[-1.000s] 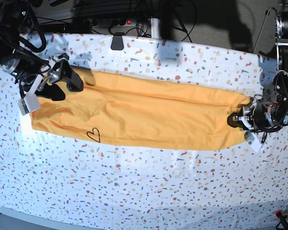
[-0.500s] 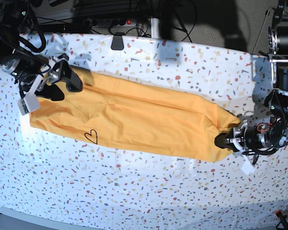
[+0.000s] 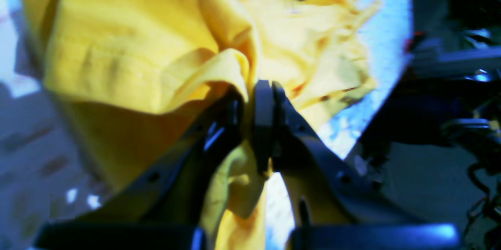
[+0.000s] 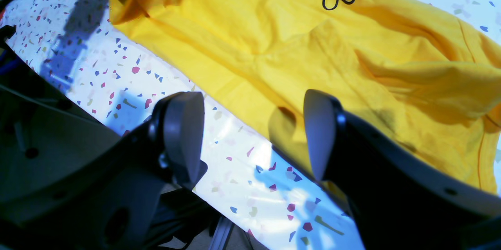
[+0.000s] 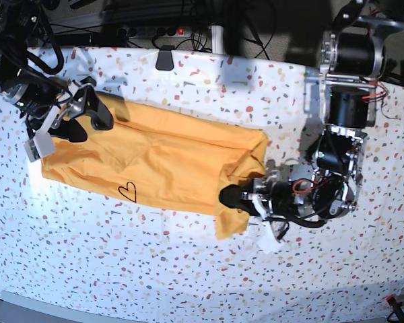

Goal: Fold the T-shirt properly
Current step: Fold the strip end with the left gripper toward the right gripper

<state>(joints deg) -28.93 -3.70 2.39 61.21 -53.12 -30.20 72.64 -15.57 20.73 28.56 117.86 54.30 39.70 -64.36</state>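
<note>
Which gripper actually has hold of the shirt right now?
The left gripper, shut on the T-shirt hem; the right gripper hangs open.

A white tabletop (image 5: 188,269) speckled with small coloured flecks, terrazzo-like, fills most of the base view, brightly lit with soft shadows along its far side. At its far edge a small dark clip-like piece (image 5: 165,58) sits on the rim, and behind it a tangle of black cables (image 5: 188,20) runs across a dark background, with a power strip showing a small red light (image 5: 181,31).
</note>
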